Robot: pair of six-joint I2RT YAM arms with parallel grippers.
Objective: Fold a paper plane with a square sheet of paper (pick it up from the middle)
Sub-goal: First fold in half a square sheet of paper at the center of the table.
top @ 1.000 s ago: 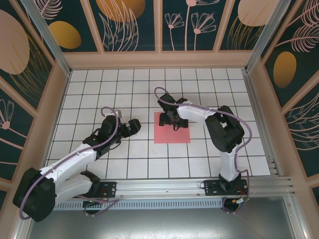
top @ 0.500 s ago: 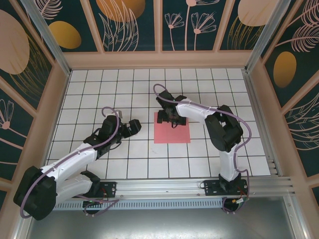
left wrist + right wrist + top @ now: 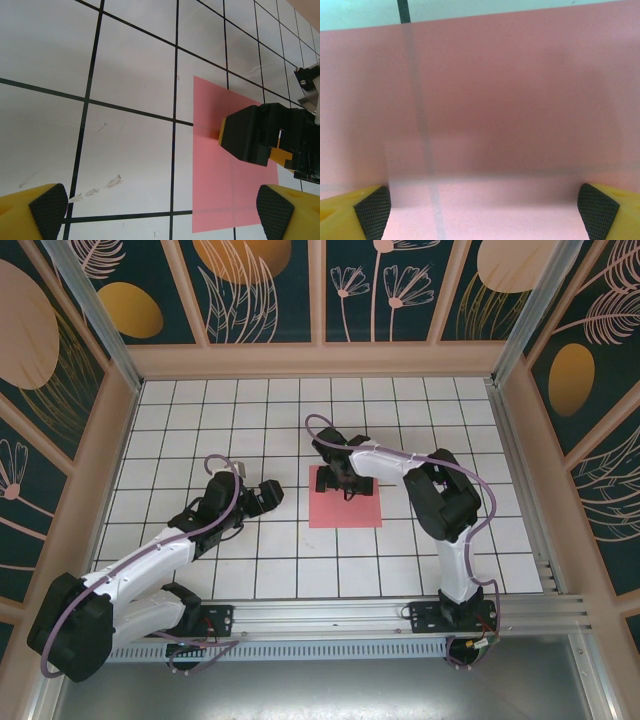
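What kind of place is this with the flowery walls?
Probably a robot practice booth: a left arm and right arm bolted to a metal rail, a white grid table, and flower panels walling it in.

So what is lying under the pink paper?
The white grid table; its dark lines show faintly through the paper. The right pincer hides its far part.

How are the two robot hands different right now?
The right gripper hangs over the square sheet of paper; the left gripper sits beside it, above bare white tiles. The right gripper points down, close to the paper; the left gripper leans more sideways. Both are open and hold nothing.
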